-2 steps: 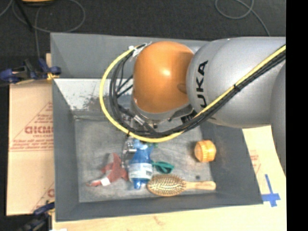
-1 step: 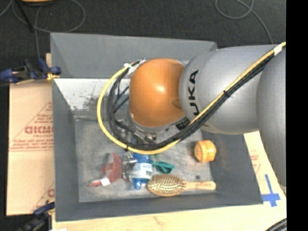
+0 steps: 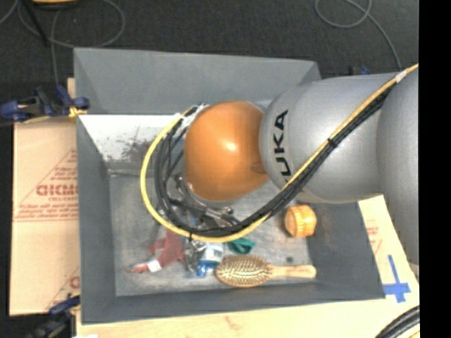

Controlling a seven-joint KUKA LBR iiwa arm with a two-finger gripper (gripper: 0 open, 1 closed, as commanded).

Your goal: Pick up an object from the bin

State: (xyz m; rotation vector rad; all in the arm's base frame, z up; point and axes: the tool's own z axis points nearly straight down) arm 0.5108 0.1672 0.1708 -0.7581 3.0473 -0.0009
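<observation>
gripper (image 3: 199,225) under orange cover (image 3: 222,150), bin (image 3: 95,210) centre | grip: cannot tell, hidden | 6: blue-white scrap (image 3: 202,260) | 7: red piece (image 3: 165,248) | 4: green bit (image 3: 243,246) | 5: hairbrush (image 3: 246,271) | 3: yellow cap (image 3: 301,220)

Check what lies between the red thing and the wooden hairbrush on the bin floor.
In the camera view, a small blue-and-white thing lies between the red thing and the wooden hairbrush, close to the brush's head.

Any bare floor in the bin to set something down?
Bare: bin floor left of the red piece. Crowded: front middle, with red piece, blue-white piece, green piece bunched under the arm.
</observation>
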